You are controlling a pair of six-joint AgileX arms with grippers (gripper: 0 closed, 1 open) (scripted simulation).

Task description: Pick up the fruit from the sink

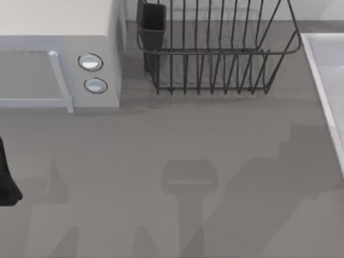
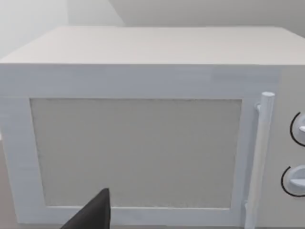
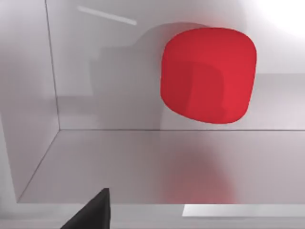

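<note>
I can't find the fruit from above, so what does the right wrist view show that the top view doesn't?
Right wrist view: the red fruit lying inside the sink, with a dark tip of the right gripper at the edge. Top view: the microwave, the black dish rack, the grey table and part of the left arm at the left edge. Both show the sink.

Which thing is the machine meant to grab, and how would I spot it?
Find the pale sink at the table's right edge, beside the black wire dish rack. Inside its basin lies the fruit, small, rounded and smooth. It is the one bright red thing among grey and white.
</note>
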